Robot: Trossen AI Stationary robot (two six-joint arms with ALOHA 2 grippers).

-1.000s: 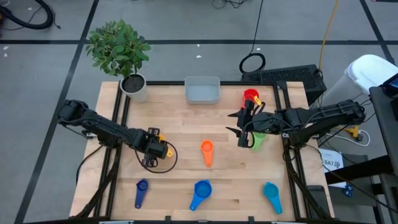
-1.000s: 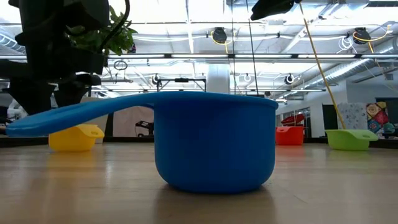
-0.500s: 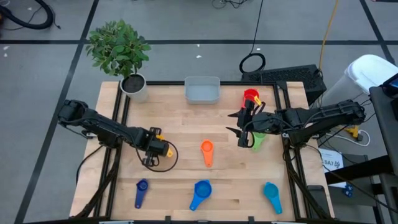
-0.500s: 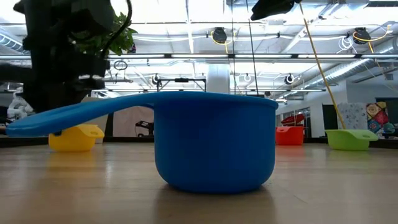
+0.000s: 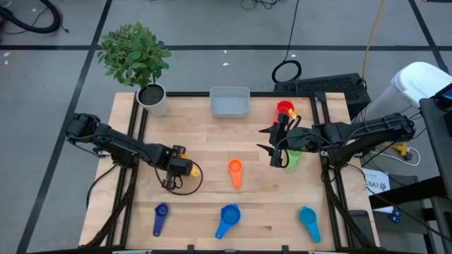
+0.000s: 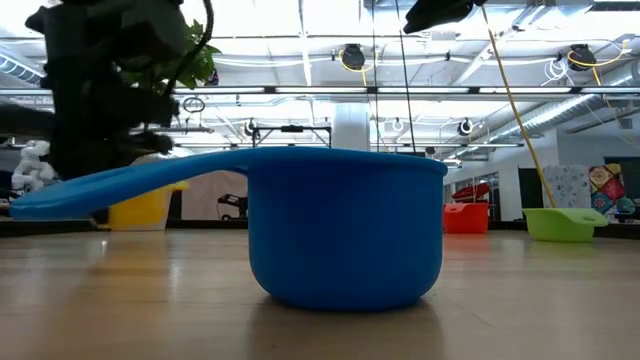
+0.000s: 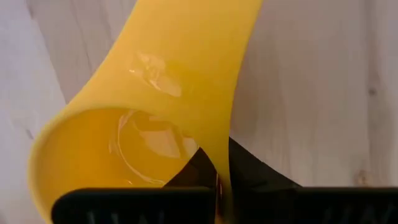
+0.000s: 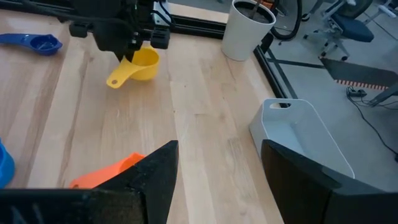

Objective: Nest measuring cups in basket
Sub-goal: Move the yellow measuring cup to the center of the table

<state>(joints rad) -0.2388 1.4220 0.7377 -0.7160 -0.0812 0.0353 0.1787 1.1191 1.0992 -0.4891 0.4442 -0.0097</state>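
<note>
Left gripper (image 5: 176, 164) clamped on the yellow measuring cup (image 8: 138, 65) — at the table's (image 5: 212, 141) left-middle. Right gripper (image 5: 272, 144) spread wide, empty, beside the green cup (image 5: 292, 158). Basket (image 5: 229, 102) at the far edge.

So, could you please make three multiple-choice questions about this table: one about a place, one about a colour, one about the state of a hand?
1. Where does the basket stand?
A. At the table's far edge, beside the plant pot
B. At the near edge, between the blue cups
C. Under the right hand

2. What colour is the cup in the left hand?
A. Teal
B. Yellow
C. Red

3. How are the right hand's fingers?
A. Shut on the green cup
B. Shut on nothing
C. Open

Answers: 1 A, the high view shows it there. 2 B, the left wrist view shows the yellow cup gripped. 3 C, the right wrist view shows a gap.
</note>
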